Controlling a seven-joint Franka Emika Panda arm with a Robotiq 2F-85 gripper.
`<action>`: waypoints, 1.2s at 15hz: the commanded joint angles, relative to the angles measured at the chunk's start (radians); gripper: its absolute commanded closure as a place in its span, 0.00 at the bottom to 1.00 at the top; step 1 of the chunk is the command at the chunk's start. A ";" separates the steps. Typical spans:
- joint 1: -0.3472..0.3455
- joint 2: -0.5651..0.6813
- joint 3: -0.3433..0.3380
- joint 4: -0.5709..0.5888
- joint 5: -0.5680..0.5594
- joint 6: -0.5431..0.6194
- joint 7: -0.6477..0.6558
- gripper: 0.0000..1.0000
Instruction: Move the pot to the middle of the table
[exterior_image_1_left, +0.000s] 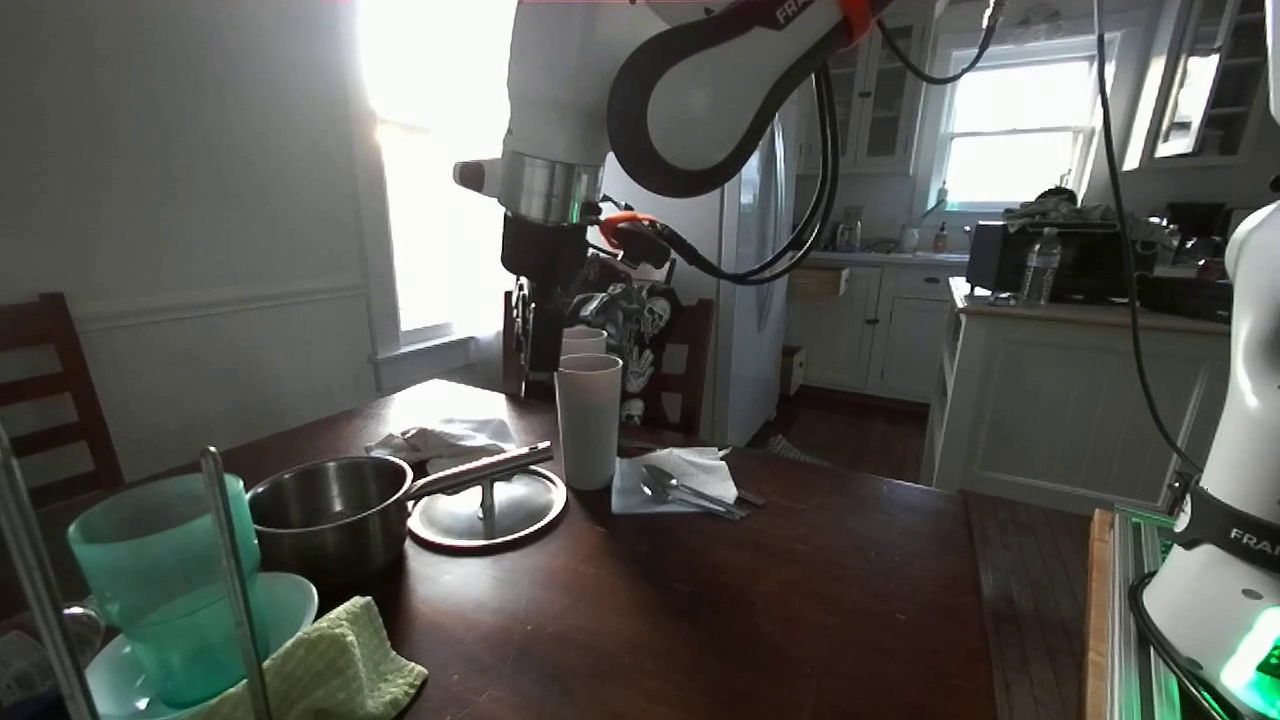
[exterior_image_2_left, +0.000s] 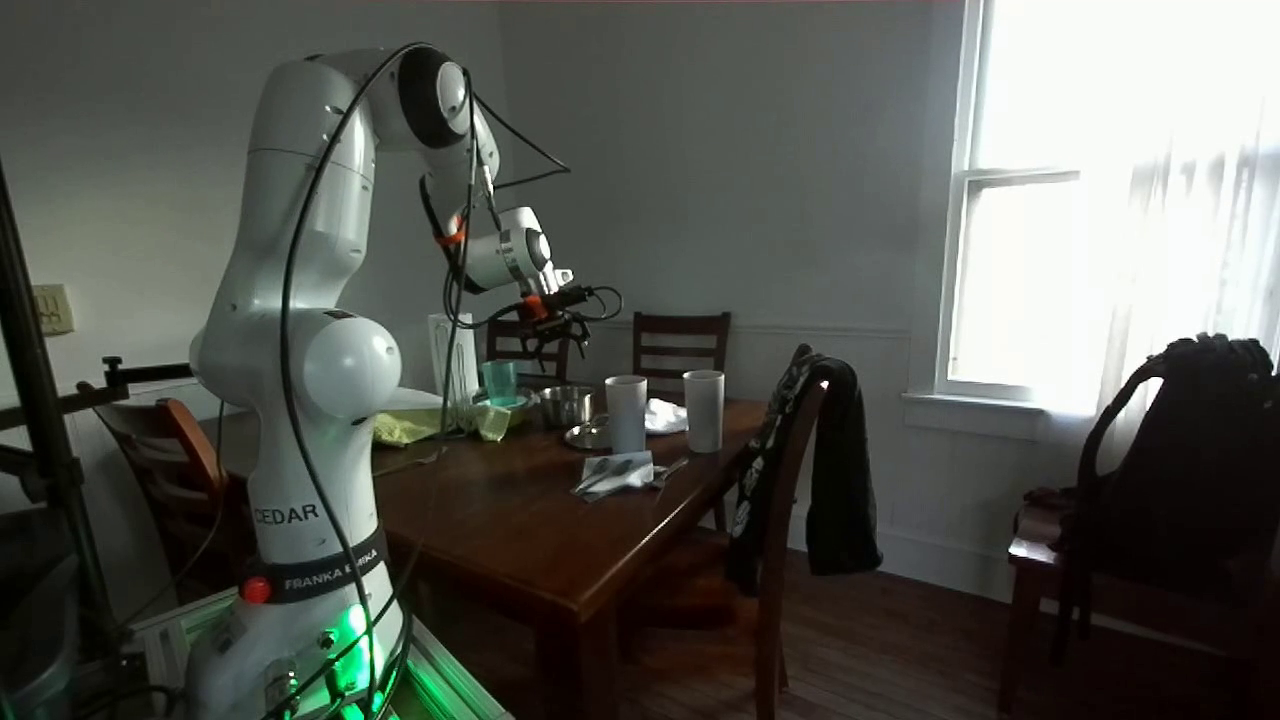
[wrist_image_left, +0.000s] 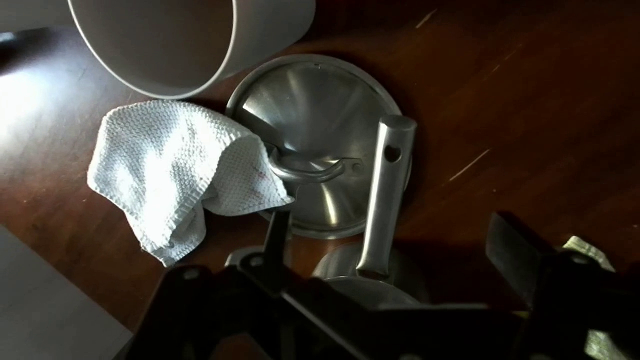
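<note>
The pot (exterior_image_1_left: 330, 530) is shiny steel and stands upright on the dark brown table (exterior_image_1_left: 700, 620). It also shows in an exterior view (exterior_image_2_left: 567, 407). Its long handle (wrist_image_left: 385, 200) reaches out over the flat metal lid (wrist_image_left: 320, 105), which lies on the table beside the pot. My gripper (exterior_image_1_left: 535, 345) is in the air above the table and the pot. In the wrist view the gripper (wrist_image_left: 387, 220) is open, its fingers wide apart, with the handle below and between them in the picture. It holds nothing. Most of the pot's body is hidden there by the gripper.
Two tall white cups (exterior_image_2_left: 627, 415) stand near the lid. A white cloth (wrist_image_left: 160, 160) touches the lid. A napkin with cutlery (exterior_image_1_left: 675, 480) lies beside the near cup. Green containers (exterior_image_1_left: 165, 600), a yellow-green cloth (exterior_image_1_left: 340, 670) and a wire rack stand by the pot.
</note>
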 joint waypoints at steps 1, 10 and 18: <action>0.016 -0.002 -0.016 0.003 0.009 -0.002 -0.007 0.00; 0.033 0.094 -0.002 0.020 0.081 0.105 0.038 0.00; 0.034 0.167 -0.034 0.002 0.095 0.357 0.038 0.00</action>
